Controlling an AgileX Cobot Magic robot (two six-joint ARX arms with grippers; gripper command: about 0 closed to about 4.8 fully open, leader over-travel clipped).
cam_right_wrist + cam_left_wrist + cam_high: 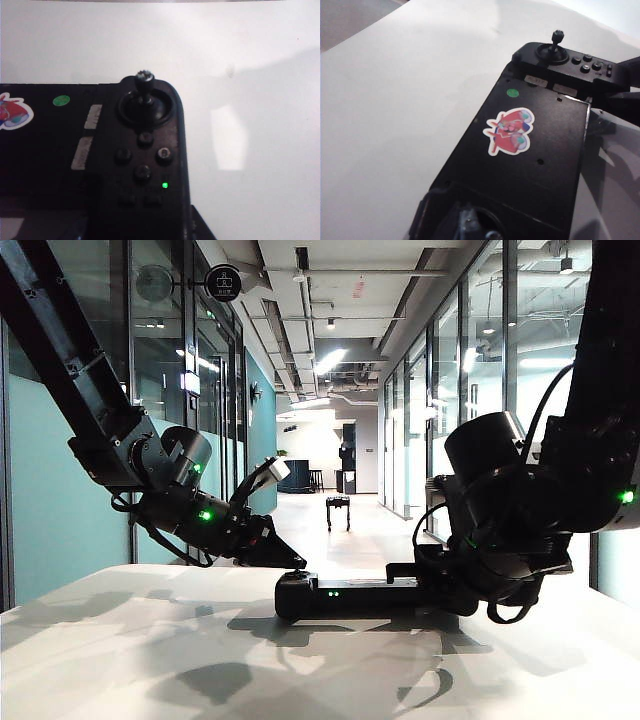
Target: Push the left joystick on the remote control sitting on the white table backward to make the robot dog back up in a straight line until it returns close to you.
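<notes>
Left arm point(150, 465): black, square-section upper link, rounded grey-black joint housings, green lamps just behind the pincer, looped black cables, small red mark near the left pincer point(285, 558), itself a dark tapered wedge.
Right arm point(530, 490): black, bulky cylindrical joint, trailing black cables, green lamp; right pincer point(415, 580) dark, blocky.

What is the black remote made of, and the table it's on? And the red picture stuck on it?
The remote control looks like hard black plastic, matte, with only faint sheen. The white table is smooth and matte, maybe laminate or painted board; it shows soft shadows, no sharp reflections. The red sticker looks like glossy printed vinyl or paper with a white cut border.
</notes>
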